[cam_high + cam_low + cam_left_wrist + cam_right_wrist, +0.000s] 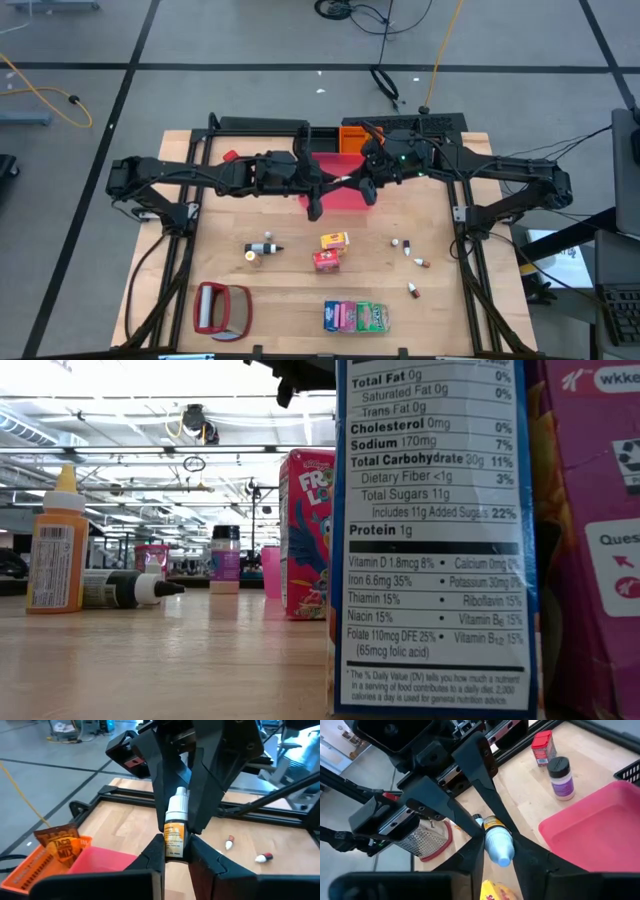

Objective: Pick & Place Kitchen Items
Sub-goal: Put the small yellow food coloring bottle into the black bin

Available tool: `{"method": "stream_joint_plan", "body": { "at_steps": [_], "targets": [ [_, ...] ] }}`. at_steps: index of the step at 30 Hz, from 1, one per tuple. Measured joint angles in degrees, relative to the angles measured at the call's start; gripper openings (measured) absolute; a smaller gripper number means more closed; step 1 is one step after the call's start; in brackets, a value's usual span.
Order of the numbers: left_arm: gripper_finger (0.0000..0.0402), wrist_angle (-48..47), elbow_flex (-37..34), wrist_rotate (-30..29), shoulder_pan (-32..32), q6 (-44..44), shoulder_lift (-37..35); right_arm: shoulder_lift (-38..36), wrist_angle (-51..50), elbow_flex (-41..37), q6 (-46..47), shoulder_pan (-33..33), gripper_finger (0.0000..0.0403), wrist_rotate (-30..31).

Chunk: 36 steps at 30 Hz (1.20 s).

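A handover is judged to be in hand above the red tray near the table's far edge. A small bottle is pinched by the left gripper and the right gripper together. Next, one release is needed.

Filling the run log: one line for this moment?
phase: handover | left gripper: on dropper bottle | right gripper: on dropper bottle | location: above red tray

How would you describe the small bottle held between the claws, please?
Find the red tray on the table; near it the left claw and right claw meet. Between them is the small bottle: white cap, orange label, alone in mid-air.
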Motion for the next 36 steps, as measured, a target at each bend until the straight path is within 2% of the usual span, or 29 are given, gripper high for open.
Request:
{"method": "stream_joint_plan", "body": {
  "at_steps": [6, 10, 19, 26, 32, 36],
  "targets": [
    [0.004, -0.7, 0.0, -1.6, 2.1, 0.2, -0.1, 0.0, -0.8, 0.0, -2.4, -0.1, 0.0103, 0.3],
    [0.004, -2.1, 0.0, -5.3, 4.8, 0.1, -0.1, -0.1, -1.9, 0.0, -3.1, -0.2, 0.0102, -1.1],
    [0.0047, -8.8, 0.0, -7.5, 14.2, -3.3, -0.1, -0.1, -5.8, 0.0, -3.0, -0.3, 0.01, -0.4],
    [0.0047, -10.2, 0.0, -4.8, 22.0, -3.4, 0.2, -0.1, -5.4, 0.0, -3.0, -0.3, 0.01, -0.1],
    [0.0045, -8.3, 0.0, 2.1, 26.6, -5.6, 6.4, -0.1, -4.0, 0.0, -3.0, -0.4, 0.01, 0.0],
    [0.0042, -8.3, 0.0, 3.4, 27.8, -5.7, 12.0, -0.1, -2.8, 0.0, -3.1, -0.4, 0.01, 0.0]
  ]
}}
